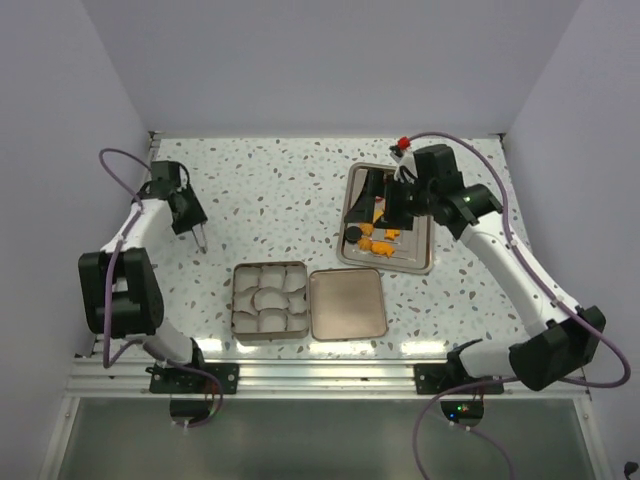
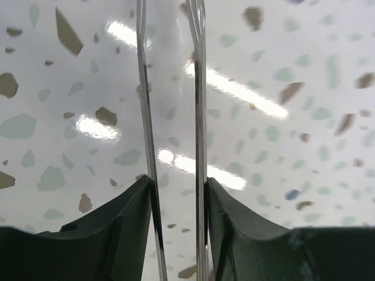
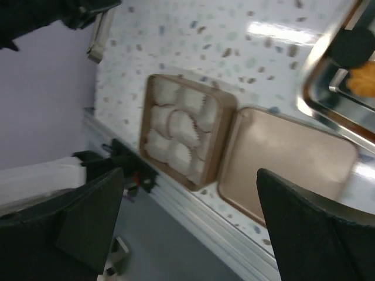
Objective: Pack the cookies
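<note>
Hiding much of the tray [image 1: 392,267] from above, the right gripper [image 1: 385,212] leaves only a few orange cookies [image 1: 381,239] and a black cookie [image 1: 353,235] seen at its near-left corner. Its blurred wrist view shows the jaws spread wide with nothing held, and the box [image 1: 236,300] of cups [image 1: 262,300] beside the lid [image 1: 347,303]. At far left, the left gripper [image 2: 170,88] is seen over bare table [image 2: 293,117], a narrow gap between the blades, tips cut off only in its wrist view.
</note>
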Available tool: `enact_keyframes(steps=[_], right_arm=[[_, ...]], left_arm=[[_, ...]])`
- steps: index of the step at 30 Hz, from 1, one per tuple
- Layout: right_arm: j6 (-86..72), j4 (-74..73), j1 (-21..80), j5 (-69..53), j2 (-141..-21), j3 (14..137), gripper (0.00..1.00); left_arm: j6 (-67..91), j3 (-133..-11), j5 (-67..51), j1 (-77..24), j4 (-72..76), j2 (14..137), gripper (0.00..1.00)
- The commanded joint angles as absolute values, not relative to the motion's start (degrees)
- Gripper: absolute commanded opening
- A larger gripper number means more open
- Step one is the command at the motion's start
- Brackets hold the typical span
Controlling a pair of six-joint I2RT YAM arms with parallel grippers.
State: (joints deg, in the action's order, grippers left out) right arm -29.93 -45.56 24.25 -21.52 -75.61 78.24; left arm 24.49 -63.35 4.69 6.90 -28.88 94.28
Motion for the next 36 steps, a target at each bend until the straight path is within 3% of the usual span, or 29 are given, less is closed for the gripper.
enact_keyframes(steps=[1, 4, 9, 19, 26, 36], right_arm=[[-45.58, -21.99, 24.34, -42.24, -78.74, 77.44, 0.99], [-57.1, -5.61, 25.31, -46.84, -81.03, 75.41, 0.99], [-69.05, 8.5, 29.0, -50.36, -89.37, 80.93, 0.99], [-94.12, 41.98, 38.48, -40.97, -99.56, 80.41, 0.99], [-92.81, 41.4, 43.24, -38.33, -106.52, 88.06, 0.99], [-94.13, 43.07, 45.26, -37.09, -114.87, 100.54, 0.98]], left_arm=[[25.92, -69.34, -5.52, 7.21, -28.39, 85.44, 0.46], [28.29, -71.89, -13.52, 6.77, -28.12, 82.1, 0.47], [33.22, -77.68, -17.31, 3.34, -26.46, 76.65, 0.47], [45.78, -79.19, -24.87, 2.64, -16.09, 69.35, 0.43], [62.29, -72.78, -30.14, 2.64, -3.44, 64.78, 0.36], [66.09, -71.81, -31.9, 2.64, -2.81, 62.23, 0.35]])
